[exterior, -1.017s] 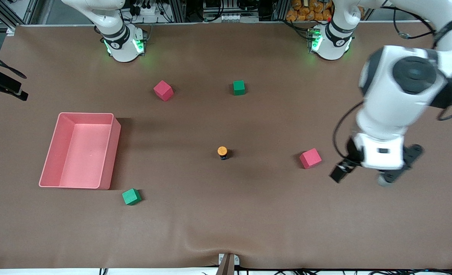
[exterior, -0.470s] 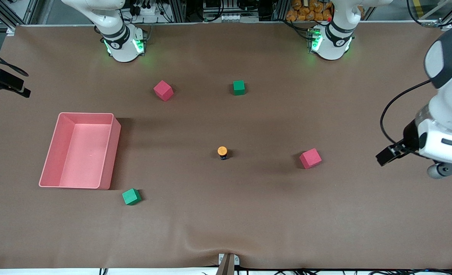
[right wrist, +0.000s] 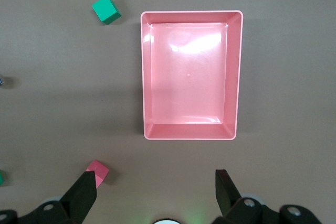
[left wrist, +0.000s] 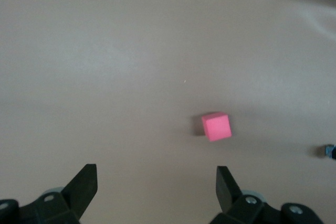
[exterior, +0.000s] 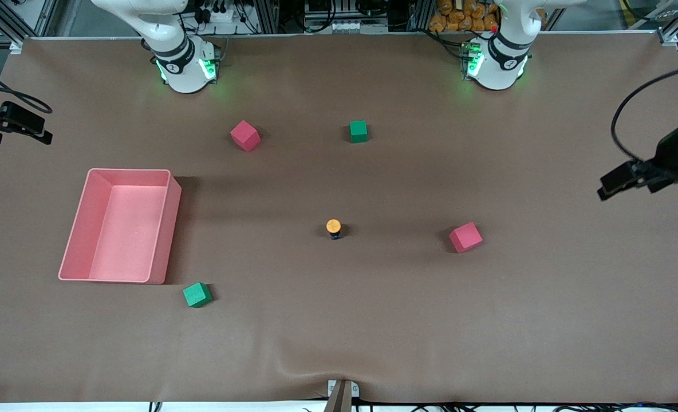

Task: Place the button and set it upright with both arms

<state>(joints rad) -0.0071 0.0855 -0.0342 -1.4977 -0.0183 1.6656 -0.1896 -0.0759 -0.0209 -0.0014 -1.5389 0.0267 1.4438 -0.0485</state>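
**Button upright at mid-desk, both end effectors empty**

From the front, the button (exterior: 333, 228) stood upright near the middle of the brown desk (exterior: 373, 320), orange cap up, with a red cube (exterior: 465, 237) beside it toward the left arm's end. The left end effector (exterior: 625, 178) hung over that end of the desk.

In the left wrist view, the left end effector (left wrist: 156, 183) had its fingers spread apart, holding nothing, above bare desk, the red cube (left wrist: 217, 126) close by.

In the right wrist view, the right end effector (right wrist: 156, 184) was also spread wide and empty, high over the pink tray (right wrist: 238, 77).
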